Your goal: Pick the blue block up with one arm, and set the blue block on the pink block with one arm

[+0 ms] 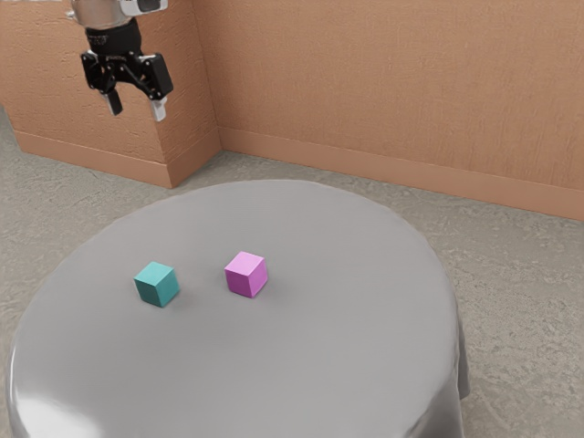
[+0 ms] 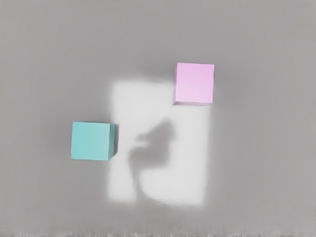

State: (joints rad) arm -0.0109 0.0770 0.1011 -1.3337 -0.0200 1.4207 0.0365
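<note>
1. High over the tabletop (image 1: 365, 274), at the exterior view's upper left, my claw (image 1: 138, 111) hangs with its fingers apart, holding nothing.
2. The blue block (image 1: 157, 284) rests on the tabletop, well below me.
3. The pink block (image 1: 246, 275) sits near it, toward the exterior view's right, not touching.
4. In my wrist view, a bright patch (image 2: 187, 163) with a dark shadow (image 2: 155, 148) lies between the two blocks.
5. A brown wall (image 1: 383, 82) stands behind.

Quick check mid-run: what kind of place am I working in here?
Probably a plain simulated indoor room: a round table draped in grey cloth, tan textured walls with a baseboard, and a speckled grey floor. The blue block and pink block sit on the table.
</note>
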